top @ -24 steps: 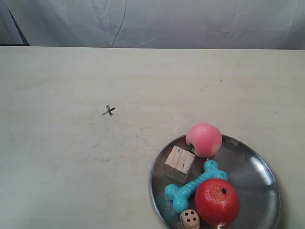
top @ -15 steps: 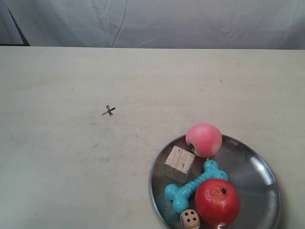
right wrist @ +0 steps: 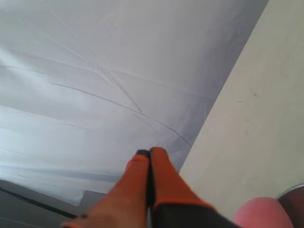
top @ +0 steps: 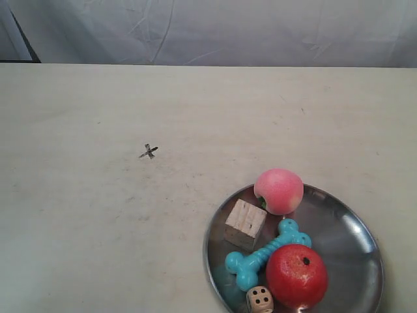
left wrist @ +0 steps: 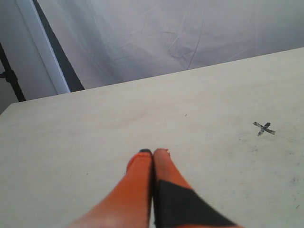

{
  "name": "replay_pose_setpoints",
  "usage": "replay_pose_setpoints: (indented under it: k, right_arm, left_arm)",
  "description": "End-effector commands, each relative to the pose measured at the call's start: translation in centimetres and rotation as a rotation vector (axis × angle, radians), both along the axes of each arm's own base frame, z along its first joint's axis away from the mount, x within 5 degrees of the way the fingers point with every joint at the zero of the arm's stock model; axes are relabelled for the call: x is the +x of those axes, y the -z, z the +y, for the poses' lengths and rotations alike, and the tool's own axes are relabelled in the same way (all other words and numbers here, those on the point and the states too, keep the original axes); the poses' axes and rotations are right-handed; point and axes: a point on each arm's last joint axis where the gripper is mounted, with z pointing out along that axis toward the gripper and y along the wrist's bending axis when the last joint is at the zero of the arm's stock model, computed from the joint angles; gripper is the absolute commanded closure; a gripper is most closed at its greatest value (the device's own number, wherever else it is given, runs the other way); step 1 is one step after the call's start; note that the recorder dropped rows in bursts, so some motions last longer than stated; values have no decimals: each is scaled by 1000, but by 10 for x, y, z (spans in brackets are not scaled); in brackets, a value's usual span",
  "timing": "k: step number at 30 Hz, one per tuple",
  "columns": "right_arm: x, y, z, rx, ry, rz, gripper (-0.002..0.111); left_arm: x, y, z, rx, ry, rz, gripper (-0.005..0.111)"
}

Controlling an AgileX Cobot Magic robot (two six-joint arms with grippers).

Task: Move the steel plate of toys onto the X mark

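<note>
The steel plate (top: 352,228) rests at the near right of the table in the exterior view. It carries a pink peach (top: 279,190), a red apple (top: 296,276), a turquoise bone (top: 266,254), a pale wooden cube (top: 245,223) and a small beige die (top: 260,299). The X mark (top: 149,152) lies on bare table well to the plate's left and farther back. Neither arm shows in the exterior view. My left gripper (left wrist: 152,153) is shut and empty above the table, the X mark (left wrist: 263,128) off to one side. My right gripper (right wrist: 149,154) is shut and empty, with the peach (right wrist: 262,214) and the plate's rim (right wrist: 293,192) at the frame's corner.
A wrinkled white cloth backdrop (top: 215,29) hangs behind the table's far edge. A dark stand (left wrist: 10,76) and a pale post (left wrist: 40,45) show beside the table in the left wrist view.
</note>
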Motion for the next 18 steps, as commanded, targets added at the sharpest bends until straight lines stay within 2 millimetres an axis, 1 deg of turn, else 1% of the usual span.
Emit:
replay_pose_setpoints:
  k: [1,3,6,10,15,18]
  right_arm:
    - [-1,-2,-4,-151,51,-27,108]
    - [-1,-3,-6,-218,72,-35,108]
    - [-1,-4,-6,-222,79,-39,108]
    - [-1,-4,-7,-222,81,-41,108]
    - [-1,-4,-7,-205,85,-46,108]
    - [-1,-4,-6,-125,62,-50,108]
  left_arm:
    - [0,1,0,-4,5,0,107]
    - [0,1,0,-4,5,0,107]
    - [0,0,0,-6,5,-16,107]
    - [1,-10,0,-16,6,-126,107]
    - [1,-17,0,-22,6,-198,107]
    - [1,-17,0,-22,6,-198,107]
